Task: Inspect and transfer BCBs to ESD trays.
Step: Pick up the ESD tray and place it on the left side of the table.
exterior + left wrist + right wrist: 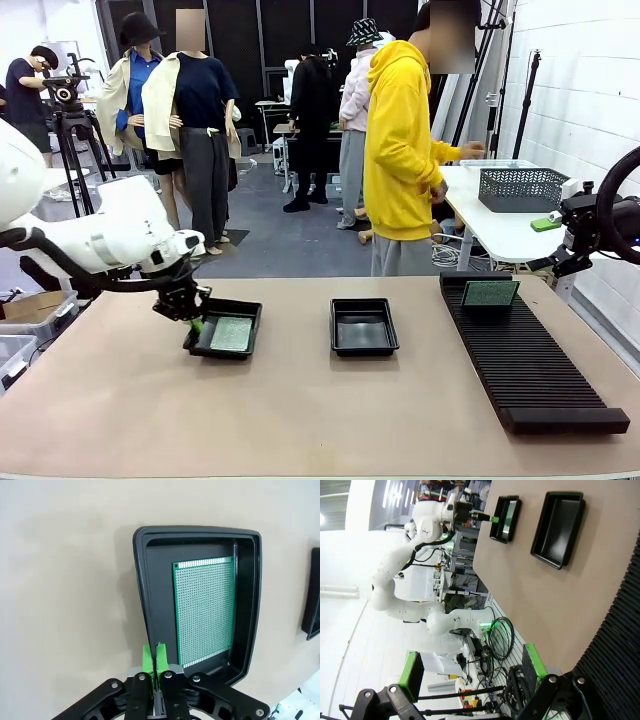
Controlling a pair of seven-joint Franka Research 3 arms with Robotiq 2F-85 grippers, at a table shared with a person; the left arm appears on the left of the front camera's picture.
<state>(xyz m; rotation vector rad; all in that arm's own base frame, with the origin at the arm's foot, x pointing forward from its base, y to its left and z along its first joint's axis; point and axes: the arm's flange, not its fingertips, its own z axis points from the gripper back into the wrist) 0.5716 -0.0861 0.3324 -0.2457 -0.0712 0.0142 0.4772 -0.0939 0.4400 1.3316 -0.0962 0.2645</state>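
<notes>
One ESD tray (196, 345) lies at the table's left with a green BCB (232, 333) flat inside it. In the left wrist view that BCB (205, 612) rests toward one side of the tray (142, 580). My left gripper (196, 322) grips the tray's left rim, its green pads (146, 659) pressed shut with the thin wall between them. A second ESD tray (364, 326) sits mid-table with no board in it. Another BCB (490, 293) stands upright at the far end of the black slotted rack (530, 360). My right gripper (472, 670) is open and holds nothing, off the table's right side.
A person in a yellow hoodie (400, 150) stands at the far edge, turned toward a white side table with a grey mesh basket (522, 188). My right arm (600, 220) hangs beyond the rack's far right. Bare tabletop runs along the front.
</notes>
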